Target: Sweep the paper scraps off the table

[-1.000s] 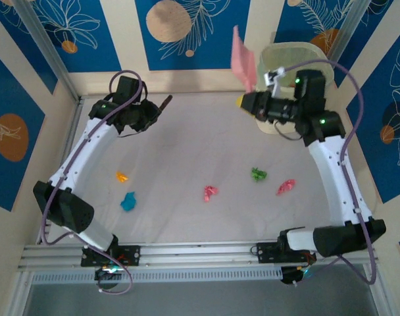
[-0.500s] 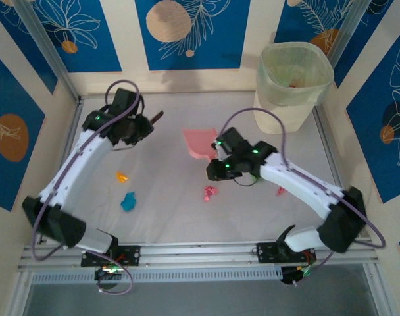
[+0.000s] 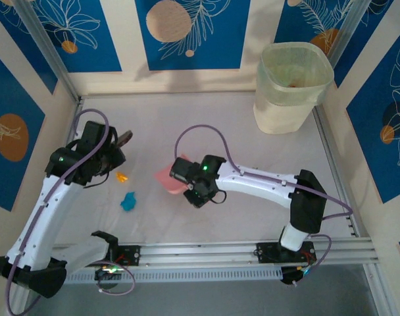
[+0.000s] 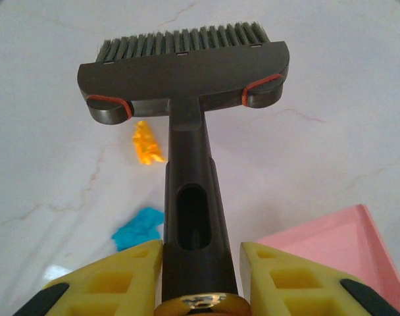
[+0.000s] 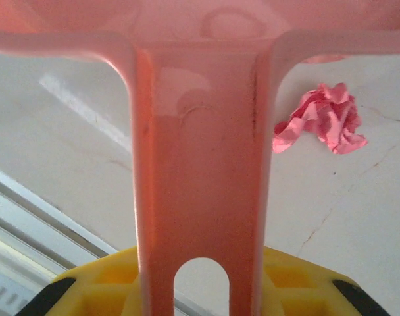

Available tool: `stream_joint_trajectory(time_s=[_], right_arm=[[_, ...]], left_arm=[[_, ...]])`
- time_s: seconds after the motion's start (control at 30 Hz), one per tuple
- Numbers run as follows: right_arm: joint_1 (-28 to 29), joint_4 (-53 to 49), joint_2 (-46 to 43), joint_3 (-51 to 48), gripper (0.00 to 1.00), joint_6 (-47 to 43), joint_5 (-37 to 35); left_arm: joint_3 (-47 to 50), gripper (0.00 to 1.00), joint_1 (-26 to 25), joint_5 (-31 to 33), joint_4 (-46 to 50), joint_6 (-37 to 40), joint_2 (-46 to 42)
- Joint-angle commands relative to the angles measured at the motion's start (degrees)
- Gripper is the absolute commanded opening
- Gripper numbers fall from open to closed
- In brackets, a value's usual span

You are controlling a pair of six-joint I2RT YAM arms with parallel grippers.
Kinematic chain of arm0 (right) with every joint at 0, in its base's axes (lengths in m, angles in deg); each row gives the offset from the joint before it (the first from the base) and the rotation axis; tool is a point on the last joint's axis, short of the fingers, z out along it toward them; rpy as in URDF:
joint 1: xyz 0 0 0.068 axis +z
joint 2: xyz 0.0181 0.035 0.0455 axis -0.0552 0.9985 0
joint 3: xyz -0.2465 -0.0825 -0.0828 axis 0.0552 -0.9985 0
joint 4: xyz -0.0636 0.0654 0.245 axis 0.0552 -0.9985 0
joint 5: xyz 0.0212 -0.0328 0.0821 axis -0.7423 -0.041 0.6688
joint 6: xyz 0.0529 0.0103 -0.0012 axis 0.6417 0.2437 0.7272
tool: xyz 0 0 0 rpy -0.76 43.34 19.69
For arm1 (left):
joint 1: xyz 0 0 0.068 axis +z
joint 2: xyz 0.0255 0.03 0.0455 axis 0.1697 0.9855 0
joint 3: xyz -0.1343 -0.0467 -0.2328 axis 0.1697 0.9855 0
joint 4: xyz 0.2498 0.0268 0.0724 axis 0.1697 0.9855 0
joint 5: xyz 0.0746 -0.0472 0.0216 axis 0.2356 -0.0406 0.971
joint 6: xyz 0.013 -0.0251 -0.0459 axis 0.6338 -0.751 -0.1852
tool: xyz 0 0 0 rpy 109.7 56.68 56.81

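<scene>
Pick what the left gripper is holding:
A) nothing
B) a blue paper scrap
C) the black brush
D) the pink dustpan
C: the left gripper is shut on the handle of the black brush, whose bristles point away from it.

Bright, even light, soft shadows, faint glare on the table (image 4: 331, 79), wrist-view foregrounds blurred.

The left fingers (image 4: 114, 283) and right fingers (image 5: 292, 289) are yellow with black ends. Between the left ones is a dark grey plastic brush (image 4: 187, 72) with red-orange bands. Ahead of them lie an orange crumpled paper scrap (image 4: 146, 143) and a turquoise crumpled paper scrap (image 4: 137, 227) on the white, faintly veined counter (image 4: 331, 131). Between the right fingers is a flat pink plastic dustpan (image 5: 200, 164), with a pink crumpled paper scrap (image 5: 322, 118) beside it.
</scene>
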Motion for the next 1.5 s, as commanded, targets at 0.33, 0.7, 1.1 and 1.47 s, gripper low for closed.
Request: stream_joint_trajectory(time_s=[0.33,0.7,1.1,1.47], right_arm=[[-0.1,-3.0,11.2,7.5,0.00,-14.3,3.9],[0.1,-6.9,20.3,13.9,0.00,-13.4,5.1],[-2.3,-8.5,23.2,15.8,0.00,-10.5,5.2],[-8.7,-7.4,23.3,15.7,0.00,-5.1,9.6]], left_arm=[[3.1,0.00,2.6,-1.8,13.1,-19.4,-3.3],[15.6,0.00,8.0,-16.2,-1.1,-20.2,-2.8],[15.7,0.00,7.9,-27.1,-7.7,-12.4,3.9],[9.9,0.00,4.2,-36.8,-7.8,-2.2,12.7]])
